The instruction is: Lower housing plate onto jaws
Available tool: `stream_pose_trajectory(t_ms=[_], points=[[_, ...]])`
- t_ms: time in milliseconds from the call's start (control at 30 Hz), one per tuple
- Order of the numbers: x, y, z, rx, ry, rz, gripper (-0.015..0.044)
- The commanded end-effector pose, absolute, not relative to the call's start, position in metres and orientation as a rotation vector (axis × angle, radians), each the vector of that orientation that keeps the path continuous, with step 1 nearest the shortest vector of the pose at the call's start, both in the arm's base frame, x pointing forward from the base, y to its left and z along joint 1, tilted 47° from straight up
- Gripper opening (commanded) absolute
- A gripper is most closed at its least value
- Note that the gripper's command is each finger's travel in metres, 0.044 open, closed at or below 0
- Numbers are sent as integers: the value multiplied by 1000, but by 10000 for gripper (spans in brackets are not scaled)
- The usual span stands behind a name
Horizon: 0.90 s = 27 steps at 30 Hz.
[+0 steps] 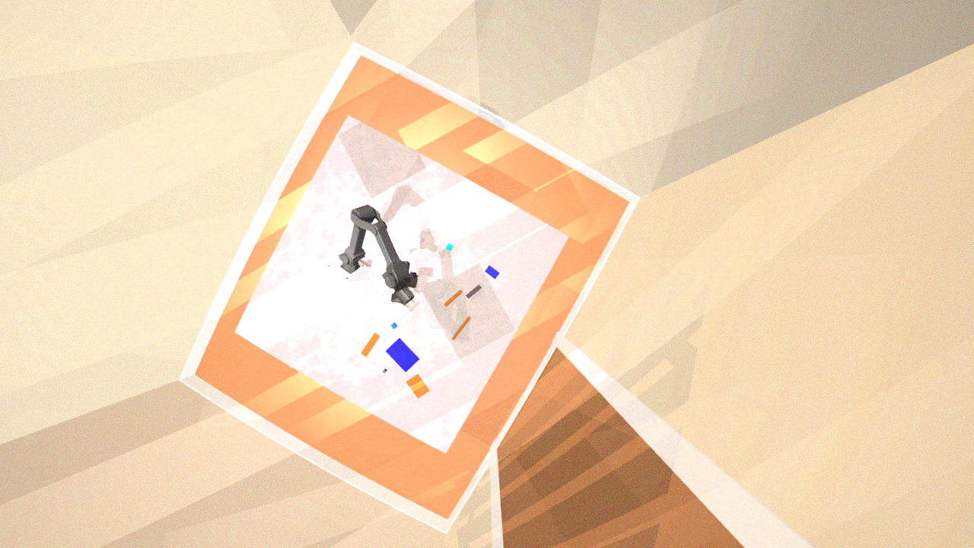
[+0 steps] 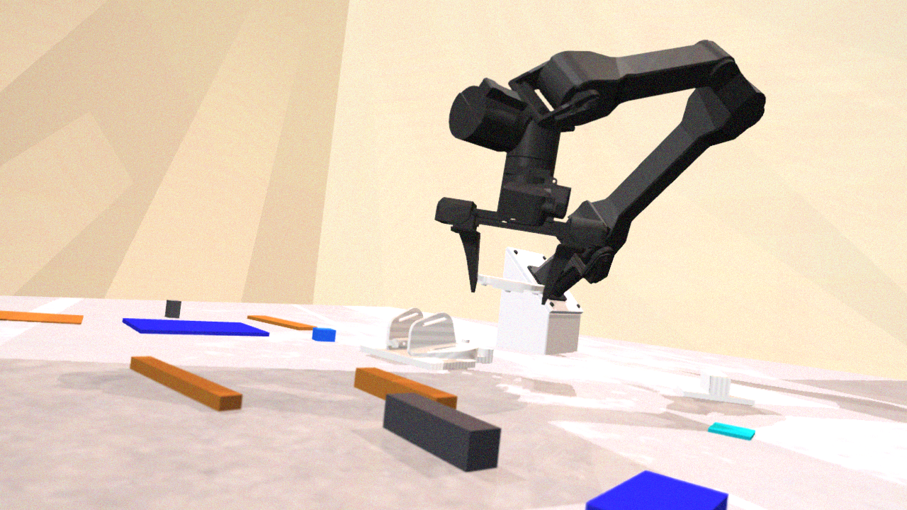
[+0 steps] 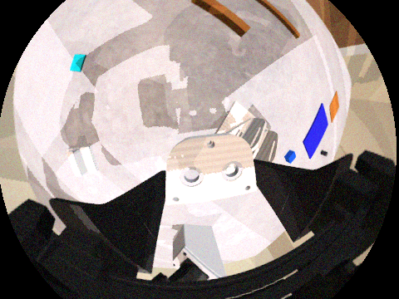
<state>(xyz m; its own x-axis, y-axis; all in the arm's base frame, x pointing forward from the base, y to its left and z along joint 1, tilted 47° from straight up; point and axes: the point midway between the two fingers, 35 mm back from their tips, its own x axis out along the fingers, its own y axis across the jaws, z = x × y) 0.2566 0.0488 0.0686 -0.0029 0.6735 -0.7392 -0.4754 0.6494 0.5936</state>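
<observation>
My gripper [image 1: 407, 301] [image 2: 509, 294] [image 3: 210, 167] is shut on the white housing plate [image 2: 509, 284] [image 3: 212, 192], a finger at each side. The plate hangs in the air, nearly level, with two round holes and small screw holes seen in the wrist view. The white base [image 2: 381, 351] [image 3: 238, 110] stands on the table with two slotted, upright jaws [image 2: 434, 334] [image 3: 254, 130] on it. In the exterior view it is lower and to the left of the held plate. In the wrist view the plate hides part of it. The jaw stubs are too small to tell.
A white block on a thin foot [image 2: 717, 384] [image 3: 82, 161] stands apart. Around lie a cyan tile [image 1: 449, 246] [image 2: 731, 431] [image 3: 78, 62], orange bars [image 2: 185, 382], a dark bar [image 1: 473, 291] [image 2: 441, 431], a small blue cube [image 1: 393, 326] [image 2: 324, 333] [image 3: 290, 156] and a blue slab [image 1: 402, 355] [image 2: 194, 326] [image 3: 316, 130].
</observation>
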Motion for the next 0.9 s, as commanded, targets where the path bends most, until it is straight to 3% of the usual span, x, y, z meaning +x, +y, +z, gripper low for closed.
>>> stream_pose_trajectory(t_ms=[0, 867], points=[[256, 40, 59, 256, 1327, 864, 351], [242, -11, 8, 723, 1522, 547, 351]])
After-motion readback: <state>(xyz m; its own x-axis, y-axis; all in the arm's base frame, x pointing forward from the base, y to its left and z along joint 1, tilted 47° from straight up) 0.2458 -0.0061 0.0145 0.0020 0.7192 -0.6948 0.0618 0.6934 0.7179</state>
